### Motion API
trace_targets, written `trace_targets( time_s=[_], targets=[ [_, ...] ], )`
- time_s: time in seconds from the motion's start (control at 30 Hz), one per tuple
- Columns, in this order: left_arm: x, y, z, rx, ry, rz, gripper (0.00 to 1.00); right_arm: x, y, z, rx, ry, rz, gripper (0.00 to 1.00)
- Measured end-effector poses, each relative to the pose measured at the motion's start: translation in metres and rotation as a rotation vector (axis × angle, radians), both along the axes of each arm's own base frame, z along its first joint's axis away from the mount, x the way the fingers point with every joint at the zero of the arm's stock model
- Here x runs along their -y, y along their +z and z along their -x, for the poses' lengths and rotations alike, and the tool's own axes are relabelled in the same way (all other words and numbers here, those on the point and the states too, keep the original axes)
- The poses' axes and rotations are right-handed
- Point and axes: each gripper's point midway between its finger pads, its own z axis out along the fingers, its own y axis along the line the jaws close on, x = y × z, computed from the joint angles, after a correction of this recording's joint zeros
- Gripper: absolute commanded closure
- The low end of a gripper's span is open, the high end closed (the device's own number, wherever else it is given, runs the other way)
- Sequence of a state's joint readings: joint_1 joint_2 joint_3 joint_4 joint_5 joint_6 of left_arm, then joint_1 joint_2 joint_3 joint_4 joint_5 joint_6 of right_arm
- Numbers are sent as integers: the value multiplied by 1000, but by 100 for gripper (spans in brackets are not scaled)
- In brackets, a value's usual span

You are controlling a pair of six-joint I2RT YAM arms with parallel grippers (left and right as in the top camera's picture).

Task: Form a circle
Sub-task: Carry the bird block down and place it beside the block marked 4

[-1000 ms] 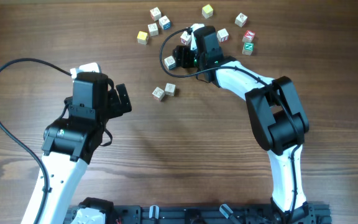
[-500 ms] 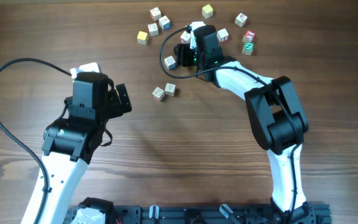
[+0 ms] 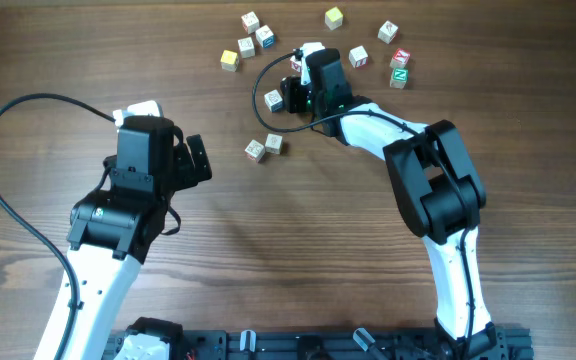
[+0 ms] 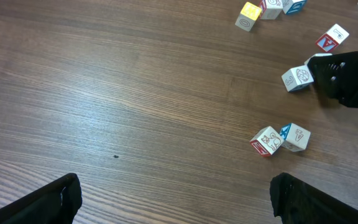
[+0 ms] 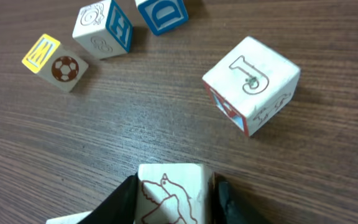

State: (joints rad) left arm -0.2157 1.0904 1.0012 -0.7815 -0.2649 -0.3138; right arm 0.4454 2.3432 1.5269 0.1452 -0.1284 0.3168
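Note:
Small wooden alphabet cubes lie scattered at the far side of the table; no circle of them shows. My right gripper is shut on a white cube with a brown bird drawing, one finger pressed to each side. From overhead the right gripper hides that cube. A J cube sits just beyond it, apart. The cube marked 3 rests beside the right gripper. My left gripper hangs open over bare wood, left of a touching pair of cubes.
Beyond the right gripper lie a yellow cube, an H cube and a D cube. More cubes, one red, one green, sit at the back right. A black cable loops by the right wrist.
The right gripper has shifted slightly left and its jaws have closed in on the bird cube. The left arm has not moved.

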Motion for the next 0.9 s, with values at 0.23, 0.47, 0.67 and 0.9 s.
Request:
trace_targets(
  time_s=[0.23,0.47,0.67,0.9],
  targets=[
    [0,0,0,0,0,0,0,5,13,7,-30,-5,19,74],
    [0,0,0,0,0,0,0,31,119,46,-58,-34,60,78],
    [0,0,0,1,0,1,0,74,236,113,-14,-89,72,81],
    [0,0,0,1,0,0,0,120,293,206,-103,-187,7,88]
  ],
)
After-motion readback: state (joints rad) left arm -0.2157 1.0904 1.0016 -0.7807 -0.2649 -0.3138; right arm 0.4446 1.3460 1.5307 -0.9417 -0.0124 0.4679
